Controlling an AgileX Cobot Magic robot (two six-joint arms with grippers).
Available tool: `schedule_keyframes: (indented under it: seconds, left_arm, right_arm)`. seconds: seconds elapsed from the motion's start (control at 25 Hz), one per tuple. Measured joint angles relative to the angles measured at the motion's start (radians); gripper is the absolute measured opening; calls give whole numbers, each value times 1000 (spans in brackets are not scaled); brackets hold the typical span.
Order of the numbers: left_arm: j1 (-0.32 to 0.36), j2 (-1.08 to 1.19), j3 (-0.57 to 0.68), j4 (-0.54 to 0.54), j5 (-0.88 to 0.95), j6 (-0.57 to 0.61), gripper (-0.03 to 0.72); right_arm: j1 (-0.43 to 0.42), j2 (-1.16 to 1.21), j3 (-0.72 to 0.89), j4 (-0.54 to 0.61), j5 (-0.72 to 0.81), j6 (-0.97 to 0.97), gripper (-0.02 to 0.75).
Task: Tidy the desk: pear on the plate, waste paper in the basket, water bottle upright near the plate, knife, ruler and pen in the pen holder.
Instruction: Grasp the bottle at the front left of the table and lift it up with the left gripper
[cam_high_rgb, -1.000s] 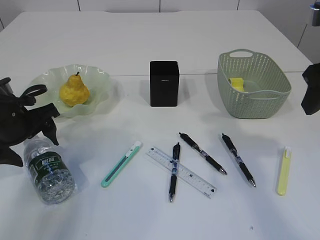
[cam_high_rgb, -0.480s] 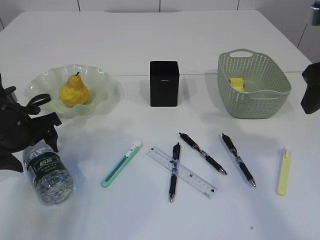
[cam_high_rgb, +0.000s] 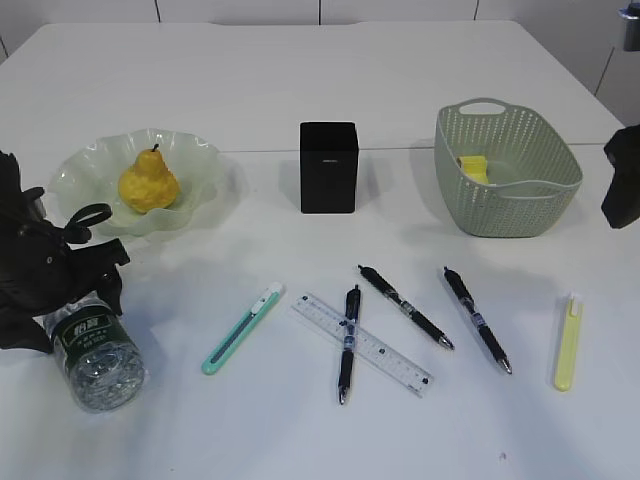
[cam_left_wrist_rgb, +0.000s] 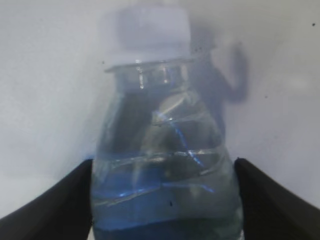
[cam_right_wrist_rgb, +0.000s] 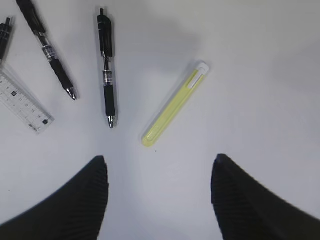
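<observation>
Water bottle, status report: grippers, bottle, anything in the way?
Left gripper straddling the water bottle, fingers close against its sides. Bottle lying flat on the desk, not upright. Right gripper open, empty, above the yellow knife. Nothing blocking.

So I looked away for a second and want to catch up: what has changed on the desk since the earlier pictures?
The left gripper has moved down along the lying water bottle, its fingers now on either side of the body; a firm grip cannot be told. The bottle has shifted slightly. The pear, pens, ruler, both knives and the right gripper stayed put.
</observation>
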Motion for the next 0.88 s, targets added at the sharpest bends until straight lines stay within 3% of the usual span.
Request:
schedule_keyframes:
  seconds: [0.32, 0.88]
  left_arm:
    - [0, 0, -2, 0, 4, -2, 435]
    - [0, 0, -3, 12, -10, -2, 429]
  right_arm:
    - [0, 0, 0, 0, 0, -2, 482]
    - [0, 0, 0, 0, 0, -2, 482]
